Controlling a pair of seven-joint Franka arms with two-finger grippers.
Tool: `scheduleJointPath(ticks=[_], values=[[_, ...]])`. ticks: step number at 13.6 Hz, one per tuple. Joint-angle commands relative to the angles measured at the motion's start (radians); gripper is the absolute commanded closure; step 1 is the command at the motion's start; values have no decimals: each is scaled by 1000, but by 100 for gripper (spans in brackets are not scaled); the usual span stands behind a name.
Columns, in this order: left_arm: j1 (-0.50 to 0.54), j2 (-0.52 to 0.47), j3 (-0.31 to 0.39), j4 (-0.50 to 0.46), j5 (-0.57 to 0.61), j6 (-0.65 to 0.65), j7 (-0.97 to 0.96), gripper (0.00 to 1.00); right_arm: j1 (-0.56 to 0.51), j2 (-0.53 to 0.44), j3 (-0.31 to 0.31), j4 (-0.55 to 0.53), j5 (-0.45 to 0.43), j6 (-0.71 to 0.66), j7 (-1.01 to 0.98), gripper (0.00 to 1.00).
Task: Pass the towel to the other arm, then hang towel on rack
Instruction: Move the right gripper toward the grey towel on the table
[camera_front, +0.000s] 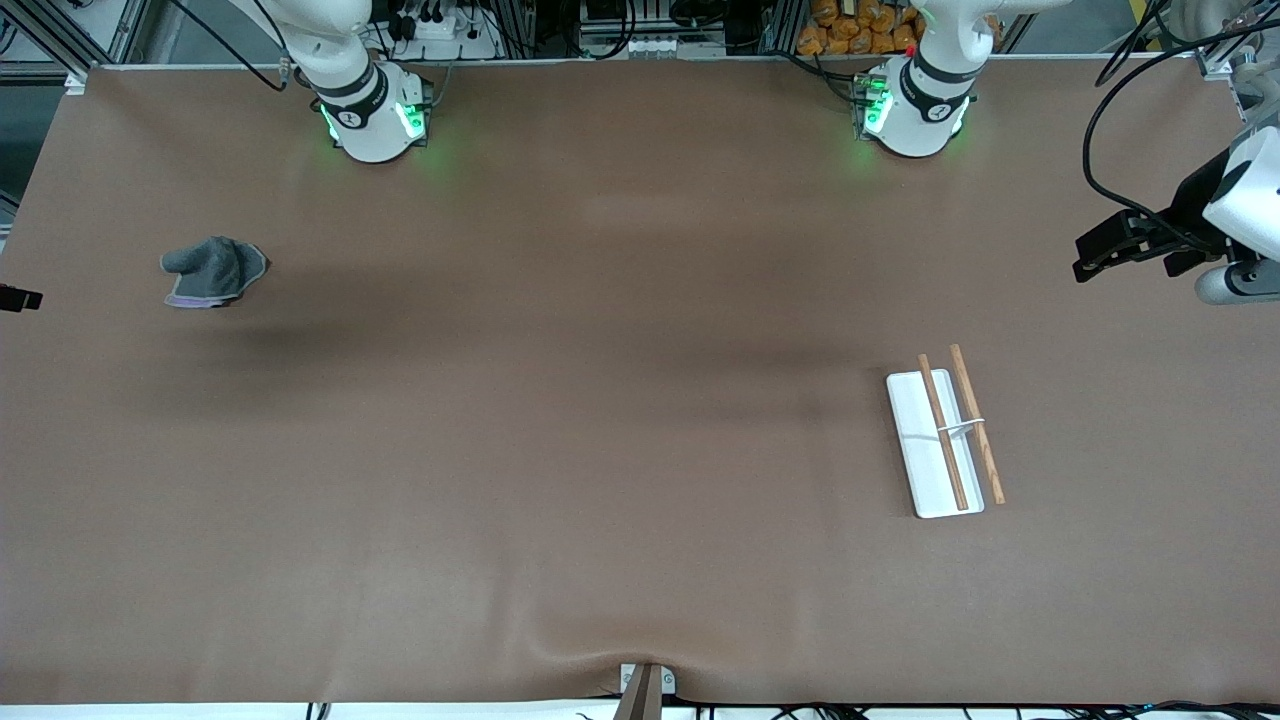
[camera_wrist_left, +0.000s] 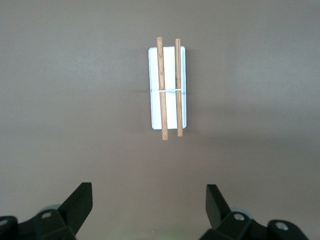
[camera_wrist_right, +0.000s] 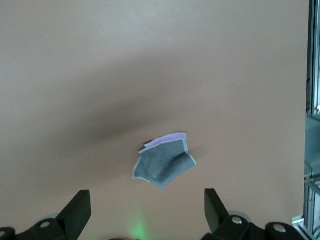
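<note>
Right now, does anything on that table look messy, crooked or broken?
Only the towel looks untidy: it lies crumpled in a heap toward the right arm's end of the table, not spread flat. The rack sits intact, its rods parallel. Both the left gripper and right gripper hang open in the air, touching nothing.

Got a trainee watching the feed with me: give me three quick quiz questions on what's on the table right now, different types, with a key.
1. True or false: the towel hangs over the rack.
2. Which arm's end of the table holds the rack? A) left arm's B) right arm's
3. Fill in: the right gripper hangs open above the ____.

Key:
1. False: it lies crumpled on the table, apart from the rack.
2. A; the left gripper, also open, looks down on it.
3. Towel.
</note>
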Motion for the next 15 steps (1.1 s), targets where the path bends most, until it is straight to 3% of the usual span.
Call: scheduleJointPath(ticks=[1, 3, 6, 15], values=[[2, 4, -3, 12, -14, -4, 18, 0, -118, 59, 21, 15, 15, -2, -1, 0], [0, 4, -3, 10, -14, -4, 18, 0, -179, 97, 21, 10, 49, 2, -3, 0], [3, 3, -3, 12, -14, -2, 18, 0, -251, 108, 21, -112, 107, 60, -3, 0], [11, -3, -2, 10, -14, -5, 20, 0, -363, 102, 23, -400, 133, 323, -7, 0]])
